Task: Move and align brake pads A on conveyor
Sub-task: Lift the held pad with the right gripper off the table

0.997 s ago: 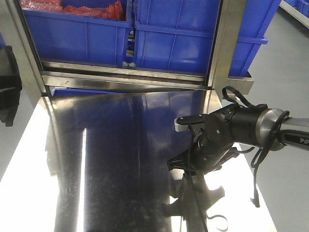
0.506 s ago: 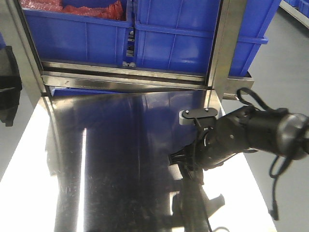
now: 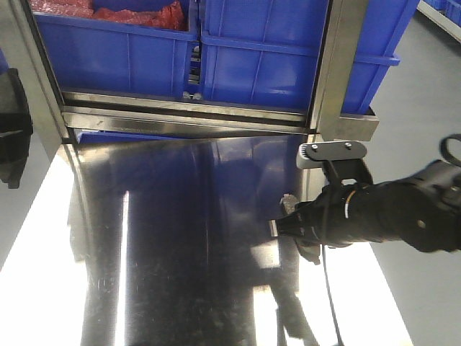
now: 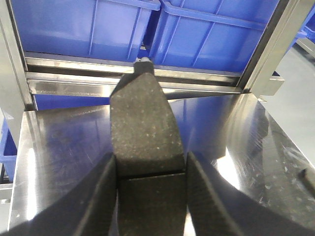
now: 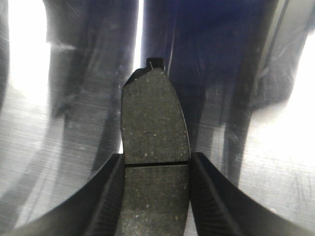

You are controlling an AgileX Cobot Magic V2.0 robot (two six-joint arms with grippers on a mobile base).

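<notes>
Right claw [image 5: 157, 156] is clenched on a brake pad [image 5: 153, 118], its two black fingers [image 5: 106, 201] pressing the pad's long edges beside the centre groove. The gritty grey-brown face looks at the wrist camera, and a black tab of the backing plate shows at the far tip. Left claw [image 4: 150, 156] grasps a second brake pad [image 4: 142, 123] the same way, tip aimed at the upper middle of the frame. Both pads are over a shiny steel table [image 3: 158, 238]; neither touches it. In the front view the right arm [image 3: 389, 216] reaches in from the right edge. Blue bins [image 3: 130, 58] fill the top of the frame.
</notes>
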